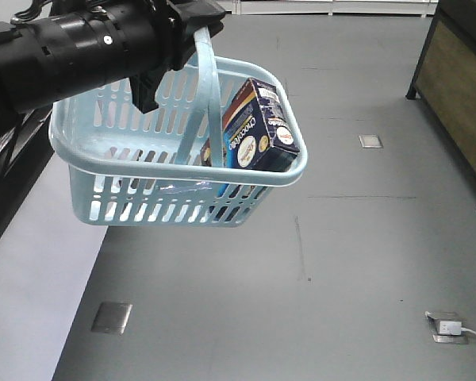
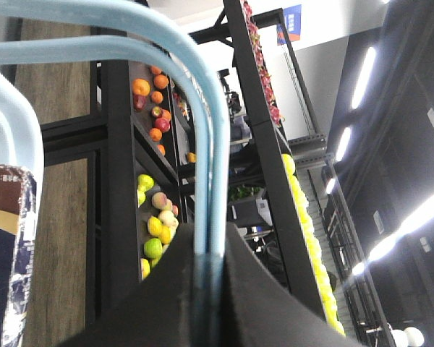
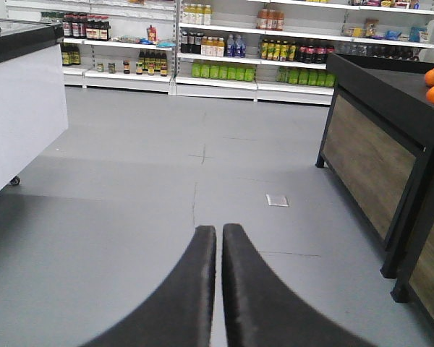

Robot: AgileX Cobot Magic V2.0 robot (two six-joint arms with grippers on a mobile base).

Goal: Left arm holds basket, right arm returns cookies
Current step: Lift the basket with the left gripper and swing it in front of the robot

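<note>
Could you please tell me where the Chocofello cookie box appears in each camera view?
Exterior front: cookie box upper centre, leaning in the right end of the basket.
Left wrist: a strip of it at the lower-left edge.
Right wrist: not in it.
Shared landmark: the pale blue basket handle, in the front and left wrist views.

Your left arm (image 1: 79, 48) is showing as a thick, glossy black cylinder ribbed with rings. It is carrying a small white dot and thin black cables. Your right end effector (image 3: 218, 230) is presenting two matte black, tapering fingers (image 3: 195, 289).
</note>
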